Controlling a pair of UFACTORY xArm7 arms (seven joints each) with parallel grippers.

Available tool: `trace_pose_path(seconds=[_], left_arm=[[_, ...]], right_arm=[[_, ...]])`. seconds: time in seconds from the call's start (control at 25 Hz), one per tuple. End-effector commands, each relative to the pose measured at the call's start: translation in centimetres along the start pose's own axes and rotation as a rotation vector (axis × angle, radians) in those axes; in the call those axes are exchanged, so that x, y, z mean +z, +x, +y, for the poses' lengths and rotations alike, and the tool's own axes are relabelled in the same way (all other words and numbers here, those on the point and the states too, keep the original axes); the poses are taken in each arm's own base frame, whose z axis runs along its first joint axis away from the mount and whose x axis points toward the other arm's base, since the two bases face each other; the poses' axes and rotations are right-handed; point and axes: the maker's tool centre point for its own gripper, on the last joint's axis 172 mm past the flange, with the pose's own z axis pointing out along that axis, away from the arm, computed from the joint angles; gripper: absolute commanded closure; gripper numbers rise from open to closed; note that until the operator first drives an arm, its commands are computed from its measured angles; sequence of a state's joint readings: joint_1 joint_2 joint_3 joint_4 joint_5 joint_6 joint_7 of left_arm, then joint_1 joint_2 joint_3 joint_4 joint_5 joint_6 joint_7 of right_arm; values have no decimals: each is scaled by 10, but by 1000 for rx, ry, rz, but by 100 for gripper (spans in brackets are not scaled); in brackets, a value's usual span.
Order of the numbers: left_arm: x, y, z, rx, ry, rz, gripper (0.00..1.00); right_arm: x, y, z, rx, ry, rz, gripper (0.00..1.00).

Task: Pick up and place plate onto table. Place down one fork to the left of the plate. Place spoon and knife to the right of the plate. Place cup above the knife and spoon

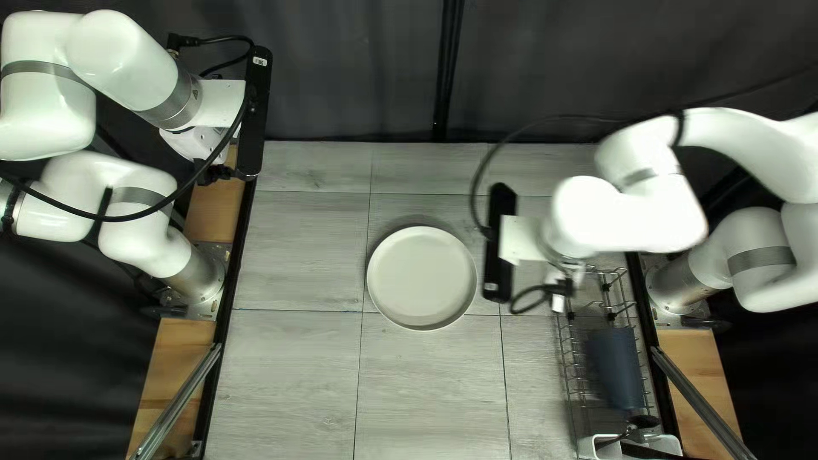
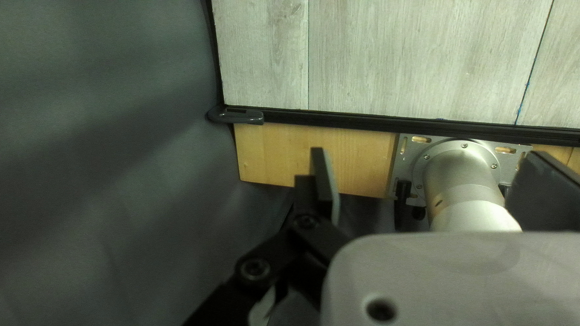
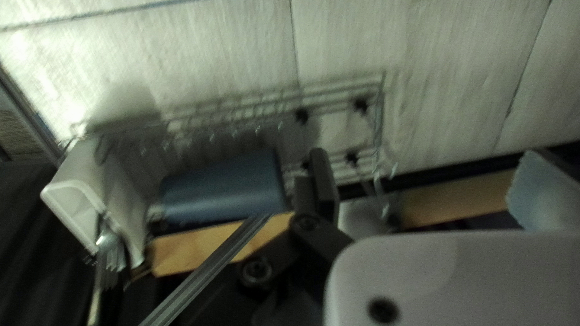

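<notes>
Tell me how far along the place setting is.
The plate looks done, set on the table. Nothing is in hand: the left gripper and right gripper are both open and empty. Left to do: the cup, lying in the wire rack, and the cutlery, in the white holder.

A dark, creased curtain (image 1: pixel 358 77) hangs behind the pale grey, wood-grained table (image 1: pixel 298 247), whose black-edged sides adjoin strips of honey-coloured wood (image 1: pixel 175 349).

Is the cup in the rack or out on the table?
In: the blue cup lies within the wire rack, next to the white cutlery holder.
</notes>
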State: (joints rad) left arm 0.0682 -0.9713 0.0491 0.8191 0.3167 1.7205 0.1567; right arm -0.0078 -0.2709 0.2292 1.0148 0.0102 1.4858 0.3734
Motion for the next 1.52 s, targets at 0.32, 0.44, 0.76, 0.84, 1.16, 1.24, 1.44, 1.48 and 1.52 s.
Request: trace_pose_path(seconds=[0.32, 0.44, 0.76, 0.84, 1.16, 1.24, 1.44, 1.48, 1.52], left_arm=[[0, 0, 0, 0, 0, 0, 0], [0, 0, 0, 0, 0, 0, 0], [0, 0, 0, 0, 0, 0, 0], [0, 0, 0, 0, 0, 0, 0], [0, 0, 0, 0, 0, 0, 0], [0, 0, 0, 0, 0, 0, 0], [0, 0, 0, 0, 0, 0, 0], [0, 0, 0, 0, 0, 0, 0], [0, 0, 0, 0, 0, 0, 0]], right_arm=[[53, -81, -108, 173, 114, -46, 0], [77, -93, -121, 216, 128, -50, 0], [88, -132, -143, 327, 192, -66, 0], [83, -135, -151, 338, 199, -63, 0], [89, -151, -176, 302, 188, -16, 0], [93, -154, -178, 293, 184, -1, 0], [102, -156, -181, 272, 182, 23, 3], [104, -157, -182, 269, 185, 27, 10], [105, -157, -182, 268, 187, 30, 18]])
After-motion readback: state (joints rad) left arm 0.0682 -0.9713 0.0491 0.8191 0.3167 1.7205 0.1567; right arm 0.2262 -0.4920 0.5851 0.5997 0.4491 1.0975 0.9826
